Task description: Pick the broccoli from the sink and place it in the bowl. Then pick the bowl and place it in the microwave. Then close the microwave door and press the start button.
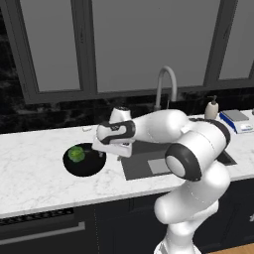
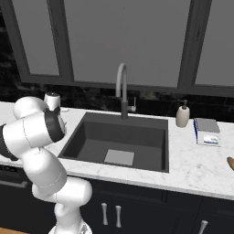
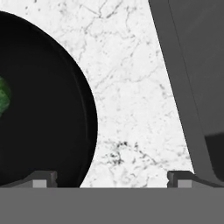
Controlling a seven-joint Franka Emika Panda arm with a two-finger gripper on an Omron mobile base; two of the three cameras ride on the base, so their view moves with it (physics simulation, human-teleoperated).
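Observation:
The glossy black bowl rests on the white marble counter, left of the sink. Inside it, toward its left side, lies the green broccoli. My gripper hangs open just above the bowl's right rim, one fingertip over the bowl and the other over bare counter beside the sink's edge. Nothing is between the fingers. The sink basin holds nothing but its drain plate. The microwave is out of view.
A silver gooseneck faucet rises behind the sink. A soap dispenser and a blue and white flat scale stand on the counter to the right. Dark cabinets with silver handles run below.

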